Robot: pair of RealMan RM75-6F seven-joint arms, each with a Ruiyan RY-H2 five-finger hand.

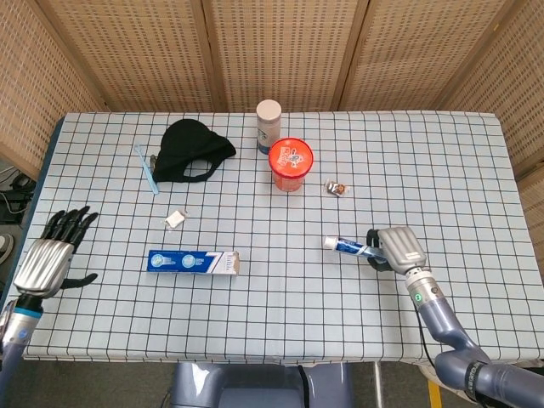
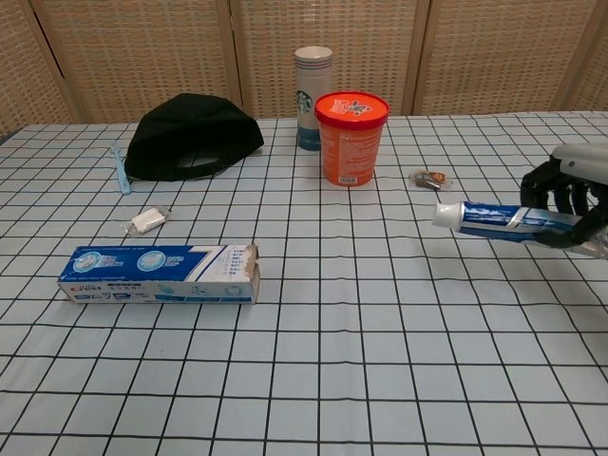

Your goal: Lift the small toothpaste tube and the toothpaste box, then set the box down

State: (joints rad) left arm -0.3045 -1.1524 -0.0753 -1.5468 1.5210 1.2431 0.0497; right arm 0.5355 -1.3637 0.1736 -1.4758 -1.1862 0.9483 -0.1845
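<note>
My right hand [image 1: 396,248] [image 2: 570,190] grips the small toothpaste tube [image 1: 347,246] [image 2: 499,218] and holds it clear of the table, white cap pointing left. The blue toothpaste box [image 1: 193,262] [image 2: 160,274] lies flat on the checked cloth at the left, its torn end to the right. At the table's left edge, my left hand [image 1: 53,257] hovers with fingers spread and empty, well left of the box. The chest view does not show it.
A black cap [image 1: 192,150], a blue toothbrush [image 1: 145,167], a white bottle [image 1: 269,125], an orange tub [image 1: 291,164], a small wrapper [image 1: 337,188] and a small white packet [image 1: 175,219] lie further back on the table [image 1: 442,170].
</note>
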